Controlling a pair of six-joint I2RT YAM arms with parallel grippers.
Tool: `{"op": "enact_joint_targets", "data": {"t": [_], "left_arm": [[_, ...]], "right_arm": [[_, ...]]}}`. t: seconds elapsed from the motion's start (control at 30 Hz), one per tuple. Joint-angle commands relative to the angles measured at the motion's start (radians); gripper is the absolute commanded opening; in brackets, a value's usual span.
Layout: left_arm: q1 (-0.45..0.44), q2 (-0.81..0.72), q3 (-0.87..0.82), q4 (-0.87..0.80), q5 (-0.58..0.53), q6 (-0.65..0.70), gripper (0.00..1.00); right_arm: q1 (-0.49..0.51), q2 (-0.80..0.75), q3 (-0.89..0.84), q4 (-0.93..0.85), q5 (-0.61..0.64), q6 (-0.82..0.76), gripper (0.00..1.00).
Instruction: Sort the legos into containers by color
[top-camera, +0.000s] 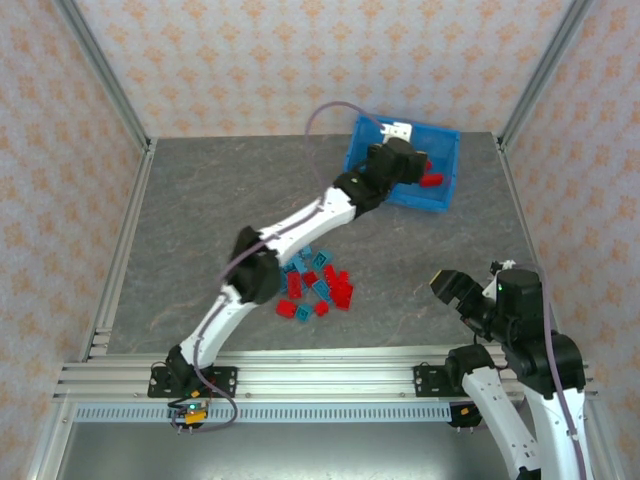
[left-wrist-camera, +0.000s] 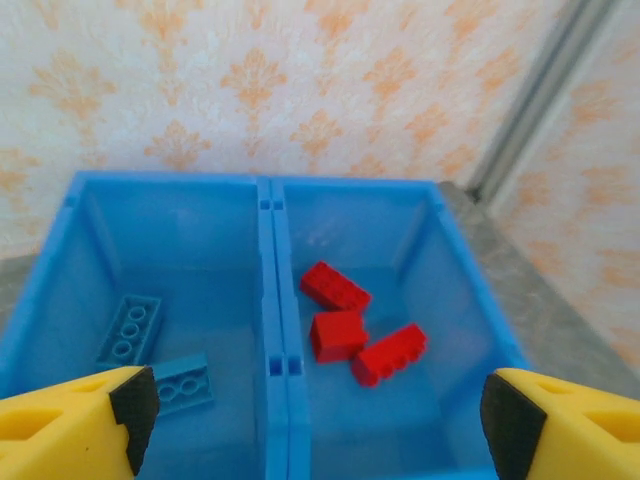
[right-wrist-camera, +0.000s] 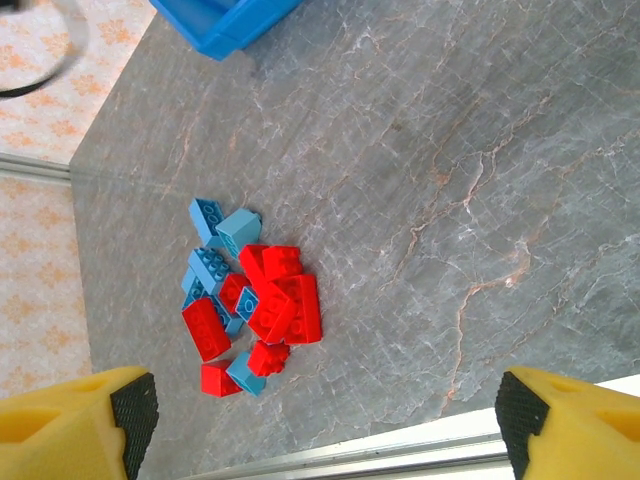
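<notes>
Left jaws are held spread, empty, above the bin (left-wrist-camera: 275, 300), red legos (left-wrist-camera: 338, 335) lying in its right compartment (left-wrist-camera: 420, 260). Its walls should be cleared before the pile (top-camera: 330, 290) short of the bin is picked from, one piece at a time.

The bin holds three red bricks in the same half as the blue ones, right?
No. The three red bricks lie in the other half of the bin, across the divider from the blue bricks; the left wrist view shows it.
</notes>
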Motion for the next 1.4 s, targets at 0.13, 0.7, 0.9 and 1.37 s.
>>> {"op": "enact_joint_targets", "data": {"t": [0.13,0.7,0.9,1.37], "left_arm": [[0.012,-0.706,-0.716,0.229,0.286,0.184,0.96],[-0.023,-1.624,-1.256,-0.658,0.414,0.79,1.0],[-0.025,-1.763,-1.382,-0.739,0.444,0.76,1.0],[-0.025,-1.831,-1.593,-0.55,0.535,0.687,1.0]], "right_arm": [[0.006,0.126,-0.041,0.141,-0.087,-0.038,0.86],[0.566,1.053,0.293,0.512,0.192,-0.077,0.88],[0.607,1.399,0.55,0.54,0.211,-0.156,0.89],[0.607,1.815,0.884,0.486,0.293,-0.217,0.54]]}}
